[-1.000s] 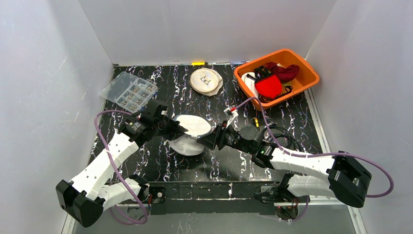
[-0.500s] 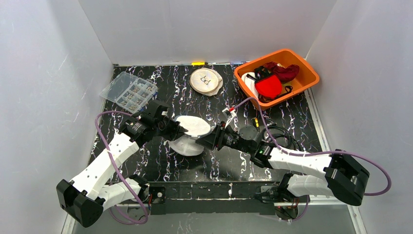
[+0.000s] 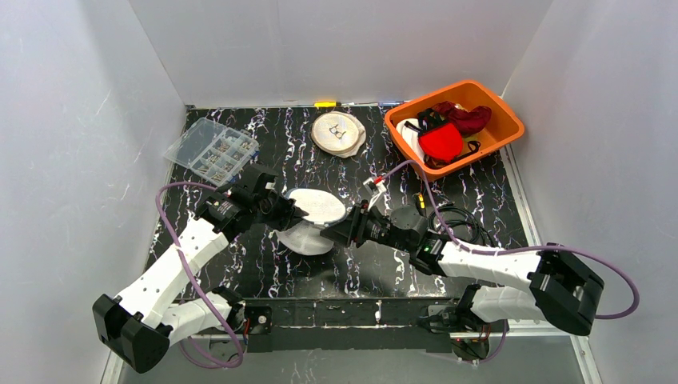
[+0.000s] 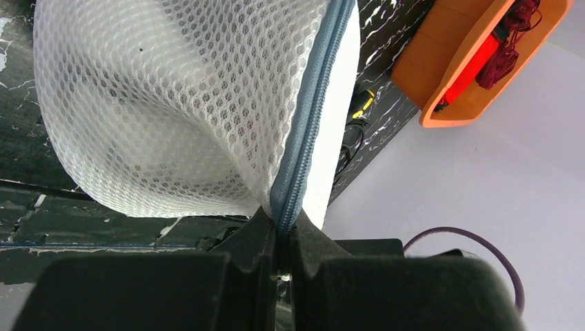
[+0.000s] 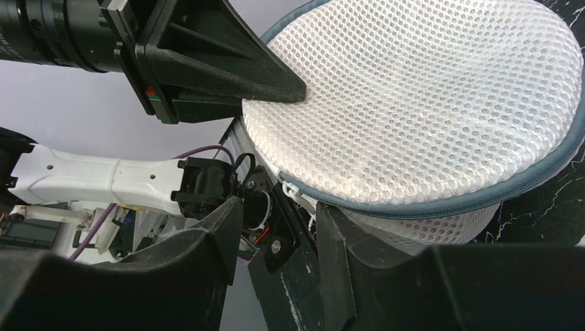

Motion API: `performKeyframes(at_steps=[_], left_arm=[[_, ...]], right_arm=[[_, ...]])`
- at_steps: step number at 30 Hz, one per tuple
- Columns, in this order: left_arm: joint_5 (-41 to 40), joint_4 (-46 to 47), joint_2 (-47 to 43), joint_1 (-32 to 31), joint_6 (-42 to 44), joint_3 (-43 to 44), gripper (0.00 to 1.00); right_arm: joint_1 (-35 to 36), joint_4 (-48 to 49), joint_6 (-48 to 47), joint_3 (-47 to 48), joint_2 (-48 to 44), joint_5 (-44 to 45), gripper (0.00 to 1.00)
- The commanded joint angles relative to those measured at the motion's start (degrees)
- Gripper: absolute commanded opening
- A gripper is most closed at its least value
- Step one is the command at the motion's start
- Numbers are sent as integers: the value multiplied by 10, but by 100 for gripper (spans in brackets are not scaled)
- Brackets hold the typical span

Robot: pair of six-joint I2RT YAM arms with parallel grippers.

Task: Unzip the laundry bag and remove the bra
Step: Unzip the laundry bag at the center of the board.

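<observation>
Clamping the grey zipper (image 4: 307, 117) of the round white mesh laundry bag (image 3: 313, 220) at 9 o'clock, the left end effector (image 4: 281, 231) anchors it — the right end effector (image 5: 276, 214), half-spread and empty, should square onto the white zipper tab (image 5: 290, 189).

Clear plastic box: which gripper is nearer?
Left. The left gripper grips the mesh bag on the box's side; the right gripper sits at the bag's opposite side, farther off.
</observation>
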Motion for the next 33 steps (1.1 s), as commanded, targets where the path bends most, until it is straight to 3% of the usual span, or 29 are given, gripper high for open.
performKeyframes(at_steps=[1,21,33], left_arm=[[-5,4,-18,1,-9,6,0],[0,11,-12,1,-11,6,0],[2,15,-13,1,-12,0,0]], right_arm=[[3,27,-6,8,9,-5,52],[3,44,9,5,7,16,38],[3,37,11,1,-2,42,42]])
